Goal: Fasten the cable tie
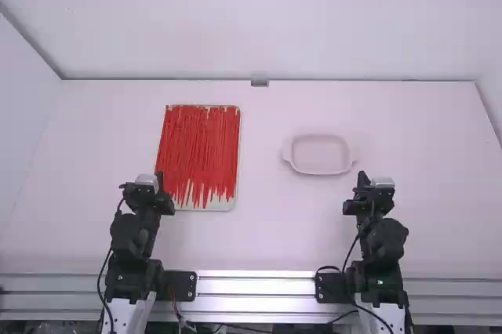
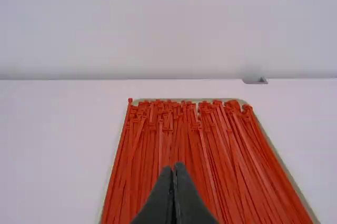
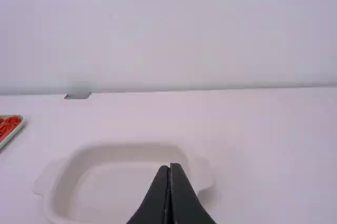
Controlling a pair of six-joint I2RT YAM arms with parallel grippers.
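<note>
Toward the table's point(image 1: 408, 122) far edge, left of the middle, a tray point(image 1: 205, 208) holds red cable ties point(image 1: 199, 154) laid lengthwise, likely for easy picking; right of the middle sits a white dish point(image 1: 292, 160), probably for finished ties; near the front edge, the left gripper point(image 2: 174, 169) faces the tray and the right gripper point(image 3: 169, 167) faces the dish, each with fingers pressed together, holding nothing.

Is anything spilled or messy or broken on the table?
No, nothing stands out. The red cable ties all lie in their tray, roughly side by side, none on the table. The white dish beside it sits flat and empty. The left hand and right hand are both shut, holding nothing.
</note>
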